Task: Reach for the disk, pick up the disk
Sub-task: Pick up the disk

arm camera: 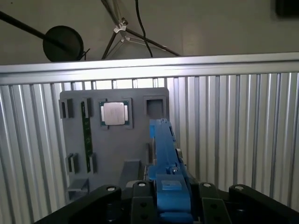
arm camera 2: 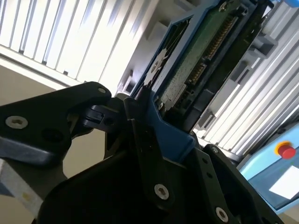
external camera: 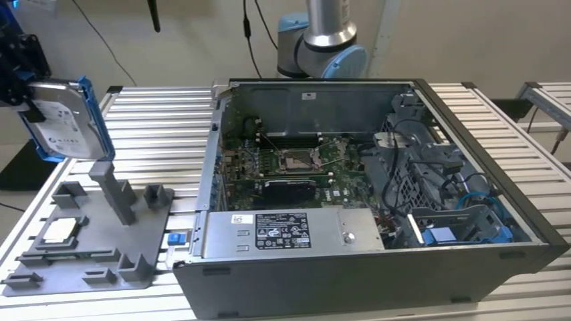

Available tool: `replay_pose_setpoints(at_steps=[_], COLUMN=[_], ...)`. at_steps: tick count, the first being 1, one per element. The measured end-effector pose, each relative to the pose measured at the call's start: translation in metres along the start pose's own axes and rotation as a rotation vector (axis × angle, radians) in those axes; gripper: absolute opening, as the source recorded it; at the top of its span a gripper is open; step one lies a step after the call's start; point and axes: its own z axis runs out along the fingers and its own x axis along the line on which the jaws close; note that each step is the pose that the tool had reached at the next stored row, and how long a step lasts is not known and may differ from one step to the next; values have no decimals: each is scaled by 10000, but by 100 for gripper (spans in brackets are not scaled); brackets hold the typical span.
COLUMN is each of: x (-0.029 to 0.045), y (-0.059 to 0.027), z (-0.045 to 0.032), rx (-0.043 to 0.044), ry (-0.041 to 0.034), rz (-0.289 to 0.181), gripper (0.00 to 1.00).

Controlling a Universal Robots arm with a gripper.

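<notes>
The disk (external camera: 69, 120), a silver-grey drive with a white label and blue rails, hangs upright in the air at the exterior view's upper left, above the grey fixture tray (external camera: 89, 257). My gripper (external camera: 27, 93) is shut on its edge. In the second wrist view the disk (arm camera 2: 196, 56) shows its green circuit board, with the black fingers (arm camera 2: 145, 140) clamped on its blue rail. In the first wrist view the disk (arm camera: 164, 154) is edge-on between the gripper's (arm camera: 168, 186) jaws, over the tray (arm camera: 131, 140).
An open computer case (external camera: 357, 284) stands on the slatted table (external camera: 160, 127), to the exterior view's right of the tray. The tray carries upright posts (external camera: 111, 190) and a small white-topped chip (external camera: 58, 231). The arm's base (external camera: 321, 47) rises behind the case.
</notes>
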Motion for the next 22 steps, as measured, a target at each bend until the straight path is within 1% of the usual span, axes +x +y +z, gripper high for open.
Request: replay_pose_setpoints(at_steps=[3,4,6,8,11,13,16,22], x=[0,0,0,-1,-3,-5,-9,-17], y=[0,-1,-4,-7,-13,-20,-33,-59], z=[-8,-16,-43,-81,-160,-235,-370,-640], rx=[376,478,640,766,884,923,942,951], ry=[-13,-19,-30,-37,-45,-48,-49,-50], rz=[-12,-15,-24,-30,-34,-36,-36,-36], gripper=[0,0,0,0,0,0,0,0])
